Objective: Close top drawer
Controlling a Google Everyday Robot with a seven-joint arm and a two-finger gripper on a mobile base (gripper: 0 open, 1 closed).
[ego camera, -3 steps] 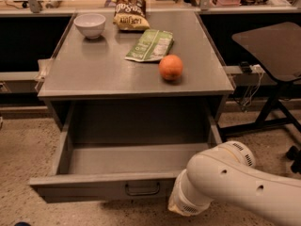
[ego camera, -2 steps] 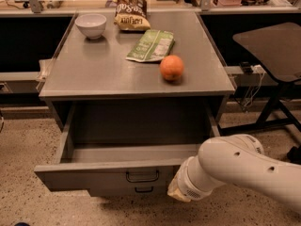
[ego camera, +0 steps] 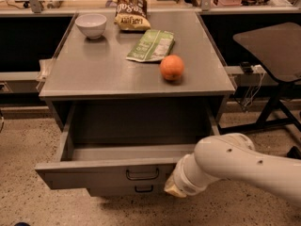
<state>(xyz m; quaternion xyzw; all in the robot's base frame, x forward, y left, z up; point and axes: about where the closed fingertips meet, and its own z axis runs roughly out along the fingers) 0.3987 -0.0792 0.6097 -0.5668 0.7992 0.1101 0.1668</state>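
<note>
The top drawer point(ego camera: 89, 174) stands pulled out from under the grey cabinet top point(ego camera: 117, 69), its inside empty. Its tall plain front panel faces me, with a dark wire handle point(ego camera: 142, 174) at the centre. My white arm point(ego camera: 235, 166) comes in from the lower right. My gripper point(ego camera: 172, 187) is at the arm's tan end, right against the right part of the drawer's front panel, beside the handle. The arm's wrist hides the fingers.
A narrower drawer with a small handle point(ego camera: 144, 189) shows just below. On the cabinet top lie an orange point(ego camera: 171, 67), a green snack bag point(ego camera: 151, 45), a chip bag point(ego camera: 130, 12) and a white bowl point(ego camera: 91, 24). A dark table on a black frame point(ego camera: 273, 46) stands at the right.
The drawer front has slid back toward the cabinet, mostly early in the second. My arm has moved forward with it, staying at the front panel.
</note>
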